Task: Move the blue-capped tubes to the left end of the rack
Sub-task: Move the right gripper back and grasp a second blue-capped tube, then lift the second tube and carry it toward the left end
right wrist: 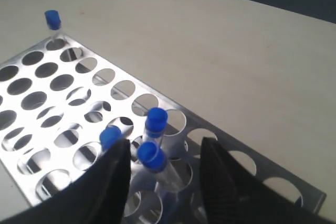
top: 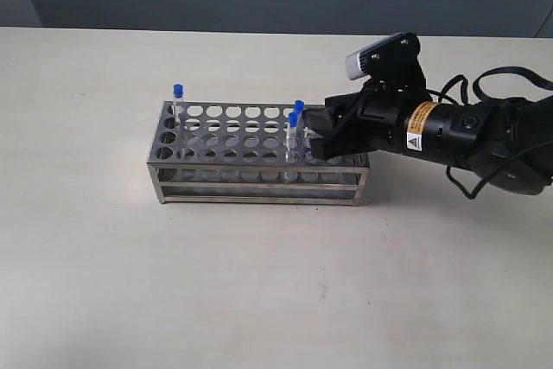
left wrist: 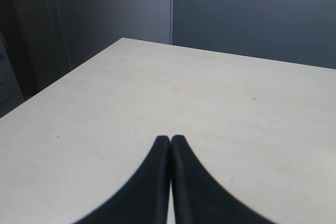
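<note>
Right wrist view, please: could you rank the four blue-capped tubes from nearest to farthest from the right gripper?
1. Tube between the fingers of the open right gripper.
2. Tube just past the fingertips and tube beside one finger: too close to call.
3. Lone tube, at the rack's far corner.

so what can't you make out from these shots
- Exterior view: the right end effector covers the right end of the rack and one of the four blue-capped tubes; only three caps show.
- Right wrist view: the fingers cover part of the rack around the nearest tube, so its hole is unclear.
- Left end effector: outside the exterior view, so its position is unknown.
</note>
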